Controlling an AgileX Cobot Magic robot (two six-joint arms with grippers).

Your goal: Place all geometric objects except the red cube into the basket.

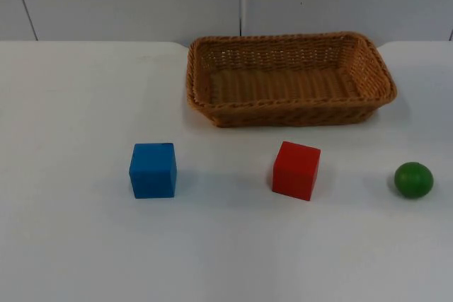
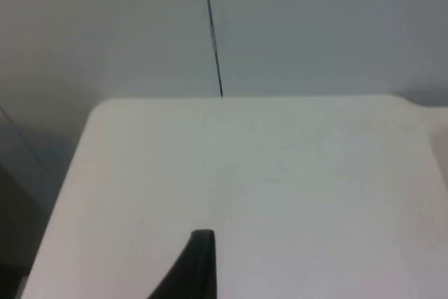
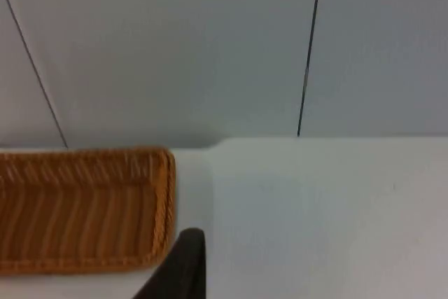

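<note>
Basket (image 1: 290,79) sits at the back of the counter (image 1: 71,245), holding nothing, so no step looks begun. In front lie 1 blue cube (image 1: 153,170), 1 red cube (image 1: 296,170) and 1 green ball (image 1: 413,179), well apart in a row. 2 pieces must go in; the red one stays. Left gripper (image 2: 199,271) hangs over bare counter, right gripper (image 3: 178,267) beside the basket's end; whether either's jaws are wide or narrow I cannot tell. Next calls for reaching down to the ball or blue cube.
</note>
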